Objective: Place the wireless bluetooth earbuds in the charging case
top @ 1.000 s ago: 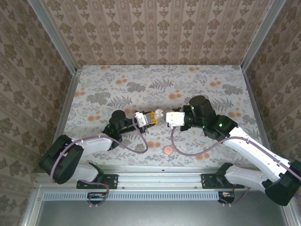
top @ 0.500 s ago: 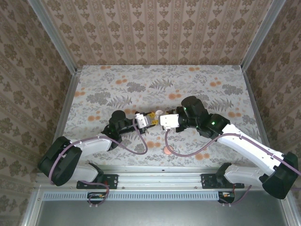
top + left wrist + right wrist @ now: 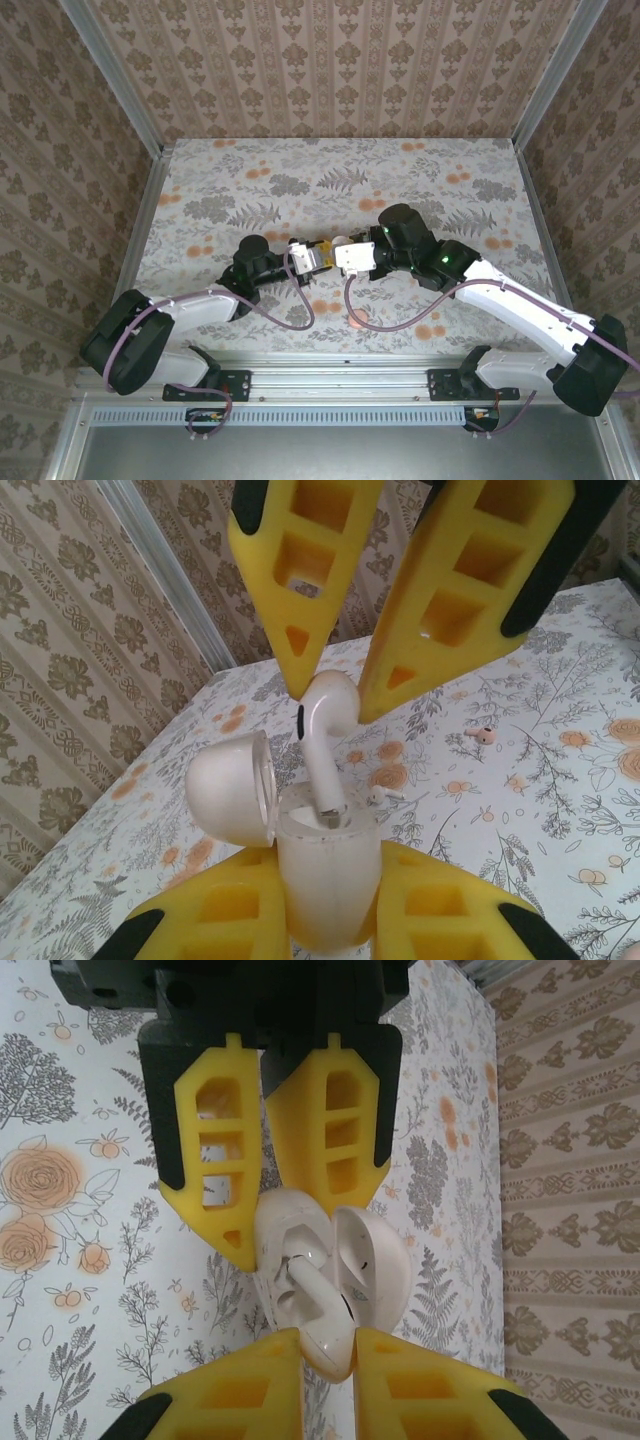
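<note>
Right gripper closed on the earbud, stem tip inside the charging case.
Your left gripper clamped that charging case steady for insertion.

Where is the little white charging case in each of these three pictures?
Top external: charging case mid-table, where both arms' tips meet.
Left wrist: charging case bottom centre, lid open leftward, clamped by the left gripper.
Right wrist: charging case centre, lid open rightward.
Shared landmark: the right gripper pinching the earbud, its stem in the case.
</note>
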`<control>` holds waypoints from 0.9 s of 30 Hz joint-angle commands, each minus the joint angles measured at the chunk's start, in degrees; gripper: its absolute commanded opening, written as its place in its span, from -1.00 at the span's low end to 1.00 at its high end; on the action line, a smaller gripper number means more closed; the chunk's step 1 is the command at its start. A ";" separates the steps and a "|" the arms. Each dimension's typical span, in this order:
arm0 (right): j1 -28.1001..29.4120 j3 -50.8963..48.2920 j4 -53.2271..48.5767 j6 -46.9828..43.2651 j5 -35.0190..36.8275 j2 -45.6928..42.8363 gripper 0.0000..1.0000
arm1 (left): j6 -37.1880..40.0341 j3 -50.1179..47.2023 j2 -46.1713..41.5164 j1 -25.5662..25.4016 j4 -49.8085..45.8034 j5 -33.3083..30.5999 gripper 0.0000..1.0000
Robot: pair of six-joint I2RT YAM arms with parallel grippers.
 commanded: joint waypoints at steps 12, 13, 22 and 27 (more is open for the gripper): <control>0.58 0.89 -1.47 -3.73 3.16 -0.06 -0.66 | 1.08 -0.03 -1.86 -0.40 1.37 0.83 -1.00; 0.61 0.73 -1.62 -4.07 3.34 -0.05 -0.66 | 1.10 -0.01 -1.93 -0.40 1.33 0.79 -1.00; 1.48 0.07 -2.59 -6.09 4.22 -0.01 -0.66 | 1.08 -0.03 -2.46 -0.42 1.33 0.52 -1.00; 1.62 0.03 -3.26 -7.26 4.86 -0.21 -0.67 | 0.99 0.04 -2.38 -0.41 1.29 0.30 -1.00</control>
